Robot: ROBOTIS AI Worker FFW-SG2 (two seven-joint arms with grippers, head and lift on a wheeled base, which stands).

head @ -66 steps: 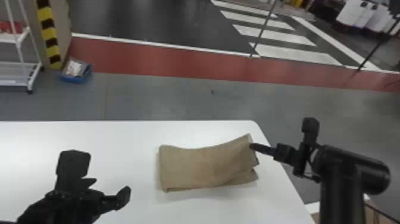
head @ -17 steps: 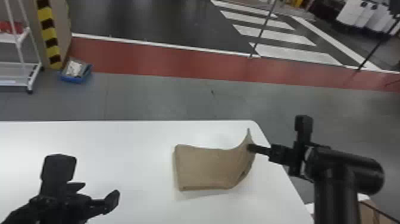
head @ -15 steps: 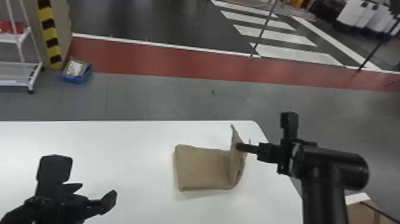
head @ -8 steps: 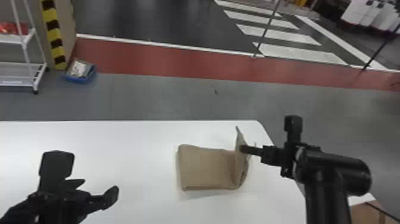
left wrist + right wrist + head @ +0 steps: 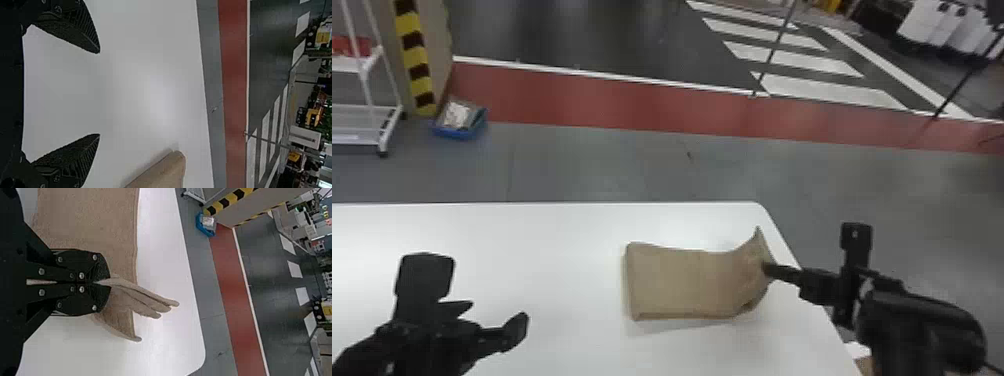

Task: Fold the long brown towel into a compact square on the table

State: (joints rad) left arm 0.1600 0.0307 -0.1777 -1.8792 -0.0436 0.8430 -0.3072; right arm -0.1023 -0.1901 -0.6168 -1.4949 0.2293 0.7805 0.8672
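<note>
Black arms (image 5: 902, 350), right one thickly cylindrical; jaws black, silver round screws (image 5: 81, 275), ribbed inner faces (image 5: 85, 156)

Brown towel's (image 5: 682, 285) right end, upright a moment ago, now leaning outward toward the table's (image 5: 557, 240) right edge, right gripper (image 5: 766, 270) shifted outward with it, towel's left end farther right than at first, left gripper (image 5: 494, 311) farther left.

Brown towel (image 5: 677, 282), multi-layer, oblong, plain. End at right jaws lifted, pinched between them, layer edges fanned out beyond tips. Rest flat on table (image 5: 557, 250), running from right jaws toward left jaws, well apart from latter.
</note>
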